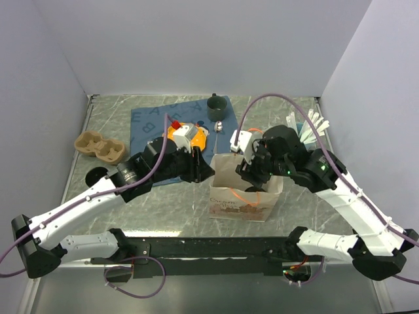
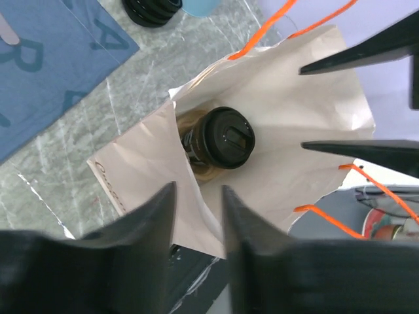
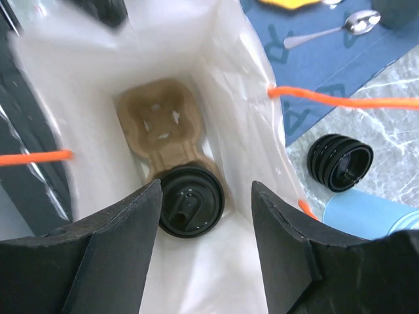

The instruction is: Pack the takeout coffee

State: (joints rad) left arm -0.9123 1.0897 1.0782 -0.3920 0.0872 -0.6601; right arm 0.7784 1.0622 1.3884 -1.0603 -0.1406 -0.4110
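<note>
Cream paper bag [image 1: 239, 199] with orange cord handles, standing on a veined grey stone counter [image 1: 167, 203]. Inside the bag, a black-lidded takeout coffee cup [image 3: 190, 203] sits in one well of a moulded brown pulp carrier [image 3: 157, 124]. Right gripper [image 3: 204, 190] hovers over the bag's mouth, jaws wide and empty, with the cup directly below. Left gripper [image 2: 196, 193] is at the bag's rim, jaws narrowly parted.

Lab booth — white walls [image 1: 196, 46], marble tabletop [image 1: 177, 209].
</note>
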